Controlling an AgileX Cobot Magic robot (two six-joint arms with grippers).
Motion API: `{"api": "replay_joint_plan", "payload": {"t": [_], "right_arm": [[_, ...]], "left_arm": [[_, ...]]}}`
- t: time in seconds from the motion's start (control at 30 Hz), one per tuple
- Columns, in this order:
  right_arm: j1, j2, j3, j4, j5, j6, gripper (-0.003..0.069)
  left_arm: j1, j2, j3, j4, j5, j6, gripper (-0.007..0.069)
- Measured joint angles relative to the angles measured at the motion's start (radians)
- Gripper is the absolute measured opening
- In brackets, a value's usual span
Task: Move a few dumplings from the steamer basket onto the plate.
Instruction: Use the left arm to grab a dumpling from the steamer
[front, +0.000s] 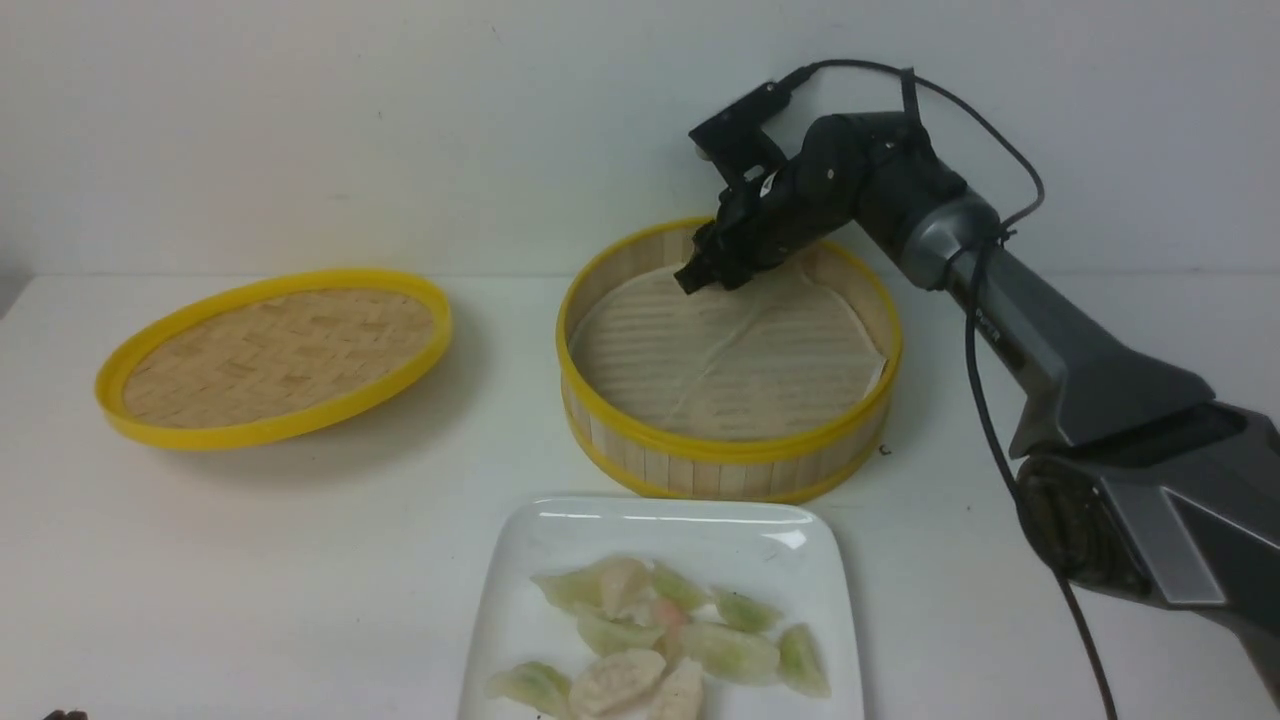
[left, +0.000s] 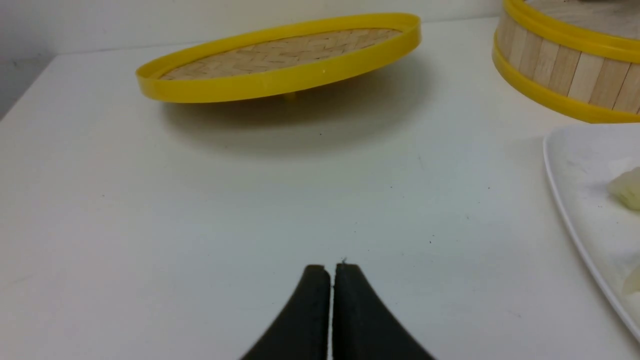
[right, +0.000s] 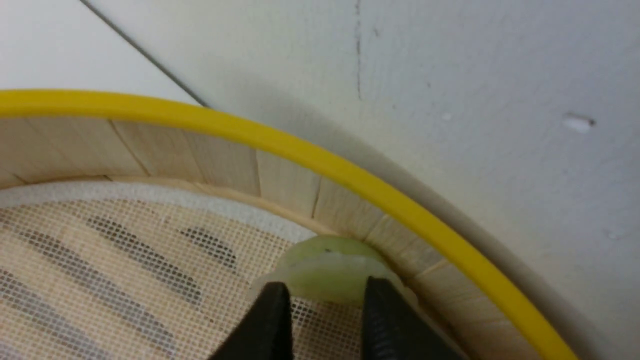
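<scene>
basket (front: 720, 450) yel rims | plate (front: 660, 530) wht | dumplings (front: 735, 650) pale grn | lid (front: 275, 355) woven

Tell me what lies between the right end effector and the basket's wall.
One green dumpling, on the liner against the wall of the basket, just past the open fingertips of the right end effector. Only the right wrist view shows it.

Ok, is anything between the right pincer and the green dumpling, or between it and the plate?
Nothing blocks the dumpling: the right pincer flanks it. Toward the plate, the near wall of the steamer basket stands between; lifting should clear it.
</scene>
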Motion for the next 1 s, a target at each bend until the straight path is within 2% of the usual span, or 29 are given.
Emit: {"api": "replay_joint_plan", "payload": {"t": [0.03, 0.1, 0.37, 0.6, 0.7, 0.77, 0.8, 0.87, 0.9, 0.97, 1.0], "right_arm": [[0.0, 0.0, -0.001, -0.001, 0.009, 0.008, 0.0076], [0.001, 0.0, -0.014, -0.003, 0.043, 0.028, 0.0013], [0.001, -0.004, -0.154, -0.011, 0.251, 0.1, -0.0012], [0.022, -0.007, -0.18, 0.008, 0.199, 0.094, -0.0007], [0.03, 0.006, -0.179, -0.008, 0.171, 0.06, 0.0041], [0.031, 0.014, -0.179, -0.014, 0.152, 0.025, 0.0098], [0.031, 0.017, -0.179, -0.021, 0.14, 0.008, 0.0151], [0.031, 0.018, -0.179, -0.032, 0.133, -0.002, 0.0192], [0.031, 0.018, -0.179, -0.049, 0.128, 0.001, 0.0274], [0.031, 0.018, -0.179, -0.06, 0.129, 0.024, 0.0307], [0.031, 0.017, -0.179, -0.081, 0.157, 0.102, 0.0342]], "left_arm": [[0.0, 0.0, 0.0, 0.0, 0.0, 0.0, -0.0006], [0.0, 0.0, 0.0, 0.0, 0.0, 0.0, -0.0006], [0.0, 0.0, 0.0, 0.0, 0.0, 0.0, -0.0006], [0.0, 0.0, 0.0, 0.0, 0.0, 0.0, -0.0006], [0.0, 0.0, 0.0, 0.0, 0.0, 0.0, -0.0006], [0.0, 0.0, 0.0, 0.0, 0.0, 0.0, -0.0006], [0.0, 0.0, 0.0, 0.0, 0.0, 0.0, -0.0006], [0.0, 0.0, 0.0, 0.0, 0.0, 0.0, -0.0006], [0.0, 0.0, 0.0, 0.0, 0.0, 0.0, -0.0006], [0.0, 0.0, 0.0, 0.0, 0.0, 0.0, -0.0006], [0.0, 0.0, 0.0, 0.0, 0.0, 0.0, -0.0006]]}}
